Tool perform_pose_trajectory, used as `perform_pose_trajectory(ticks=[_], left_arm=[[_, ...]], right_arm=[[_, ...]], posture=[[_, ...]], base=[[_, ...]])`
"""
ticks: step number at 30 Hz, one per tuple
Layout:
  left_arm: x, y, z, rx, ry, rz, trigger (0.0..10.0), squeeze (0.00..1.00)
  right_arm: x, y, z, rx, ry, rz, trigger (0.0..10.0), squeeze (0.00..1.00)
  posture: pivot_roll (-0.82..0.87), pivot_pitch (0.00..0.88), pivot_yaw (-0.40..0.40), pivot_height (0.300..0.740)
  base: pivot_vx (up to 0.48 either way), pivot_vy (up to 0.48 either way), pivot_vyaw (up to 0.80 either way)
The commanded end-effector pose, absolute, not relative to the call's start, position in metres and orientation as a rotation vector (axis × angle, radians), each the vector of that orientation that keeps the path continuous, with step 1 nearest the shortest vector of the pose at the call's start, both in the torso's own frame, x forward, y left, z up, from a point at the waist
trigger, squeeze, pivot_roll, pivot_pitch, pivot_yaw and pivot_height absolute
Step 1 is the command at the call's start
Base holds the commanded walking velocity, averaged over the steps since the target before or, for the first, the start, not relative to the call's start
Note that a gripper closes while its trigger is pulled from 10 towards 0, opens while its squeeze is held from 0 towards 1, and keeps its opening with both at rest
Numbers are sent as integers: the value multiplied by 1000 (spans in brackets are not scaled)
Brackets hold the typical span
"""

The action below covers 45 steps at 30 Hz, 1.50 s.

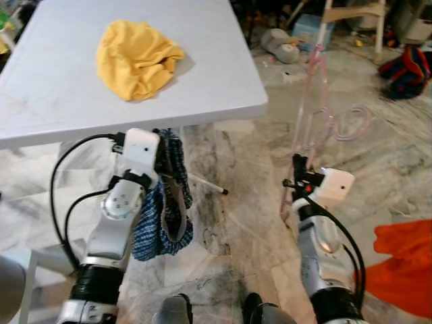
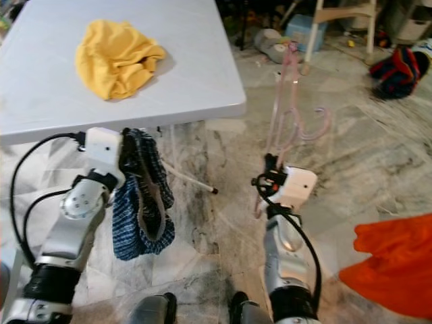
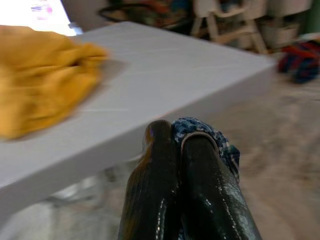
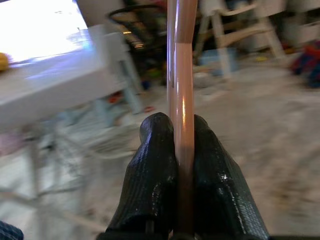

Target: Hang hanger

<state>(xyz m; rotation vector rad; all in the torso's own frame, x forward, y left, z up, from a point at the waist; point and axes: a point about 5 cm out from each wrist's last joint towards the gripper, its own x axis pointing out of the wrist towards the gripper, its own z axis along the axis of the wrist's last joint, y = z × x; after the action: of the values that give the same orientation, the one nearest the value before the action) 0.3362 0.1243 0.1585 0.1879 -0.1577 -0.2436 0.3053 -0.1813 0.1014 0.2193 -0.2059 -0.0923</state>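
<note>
Two fingers of the right gripper (image 4: 184, 150) pinch the pink hanger (image 1: 312, 121), which rises above them.

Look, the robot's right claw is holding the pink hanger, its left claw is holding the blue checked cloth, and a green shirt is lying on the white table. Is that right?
Almost. The cloth on the white table is yellow, not green, as the left eye view shows. The rest holds: the right claw is shut on the pink hanger, and the left claw is holding the blue checked cloth.

Translucent pink hanger (image 1: 312, 115); blue-white checked garment (image 1: 160, 209); yellow cloth (image 1: 137, 58); white table (image 1: 216, 74); orange fabric (image 1: 403, 266); black fingers (image 4: 152, 175).
</note>
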Motion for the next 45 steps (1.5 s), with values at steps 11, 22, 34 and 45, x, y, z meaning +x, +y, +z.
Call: perform_pose_trajectory(ticks=[11,22,34,45], left_arm=[[331,102,133,197,-116,-359,10000,0],[322,135,139,161,-166,-182,10000,0],[316,142,128,141,-94,-142,10000,0],[321,148,129,161,-73,-134,10000,0]], right_arm=[[289,-204,112,220,-237,-217,10000,0],[292,-176,117,201,-205,-41,10000,0],[299,-170,113,229,-172,-21,10000,0],[302,-169,117,235,-183,-17,10000,0]], posture=[[-12,184,34,740],[60,171,-8,740],[97,188,-15,740],[89,175,-11,740]], base=[[0,0,0],[0,0,0],[0,84,365],[0,448,0]])
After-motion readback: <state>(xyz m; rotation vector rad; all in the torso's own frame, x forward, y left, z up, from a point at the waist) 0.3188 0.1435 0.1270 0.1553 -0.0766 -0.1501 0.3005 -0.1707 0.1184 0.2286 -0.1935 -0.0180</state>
